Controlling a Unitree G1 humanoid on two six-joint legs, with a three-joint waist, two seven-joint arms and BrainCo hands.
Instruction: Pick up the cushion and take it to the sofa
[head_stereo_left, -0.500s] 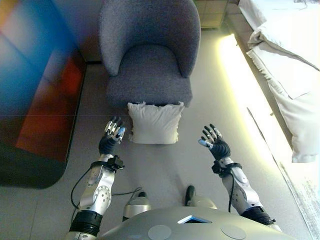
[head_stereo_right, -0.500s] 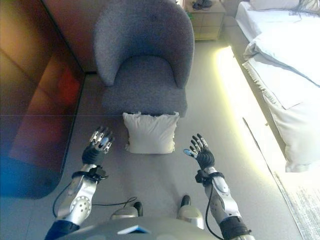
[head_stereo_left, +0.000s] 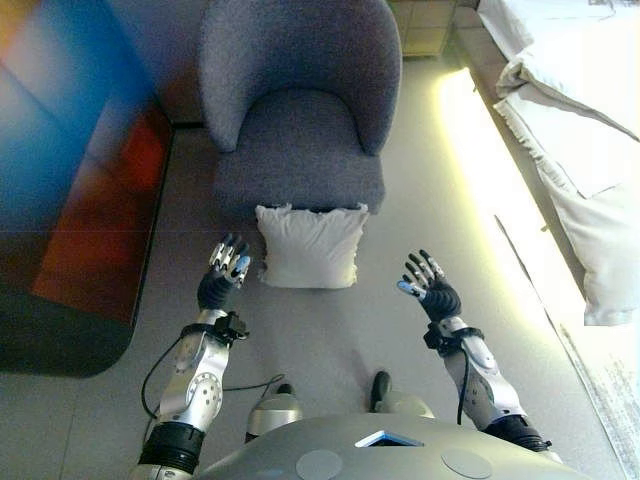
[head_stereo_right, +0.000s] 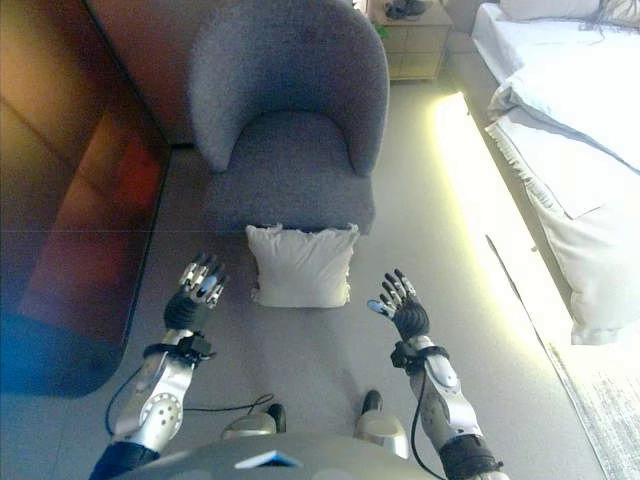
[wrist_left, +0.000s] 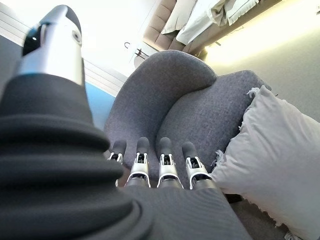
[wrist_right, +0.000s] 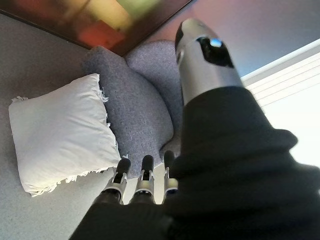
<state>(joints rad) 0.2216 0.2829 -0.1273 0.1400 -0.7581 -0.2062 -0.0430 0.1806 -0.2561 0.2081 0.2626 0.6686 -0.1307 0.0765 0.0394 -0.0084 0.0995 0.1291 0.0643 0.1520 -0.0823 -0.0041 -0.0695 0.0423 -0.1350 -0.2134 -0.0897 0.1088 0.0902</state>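
the biggest thing in front of you is the grey armchair (head_stereo_left: 295, 110), and it can get in your way, because the white cushion (head_stereo_left: 310, 246) stands on the floor (head_stereo_left: 330, 330) and leans right against the chair's front edge. if you push forward too hard, i think the cushion will just squash into the chair and not come up. to your right is the bed (head_stereo_right: 570, 130) with its white cover hanging down, well apart from the cushion, so i don't think it will bother you unless you turn that way while carrying. to your left is a dark shiny panel (head_stereo_right: 80, 200), also clear of the cushion. the cushion is soft and floppy with a frilly edge, so it may fold or slip out if you only press it from one side. your left robot hand (head_stereo_left: 224, 270) is just beside the cushion's left edge, fingers straight and spread apart, holding nothing. your right robot hand (head_stereo_left: 427, 285) is farther from the cushion's right edge, also spread apart and holding nothing. since the two are not the same way off, the left may touch first and shove the cushion sideways. bring both in evenly and squeeze from both sides.
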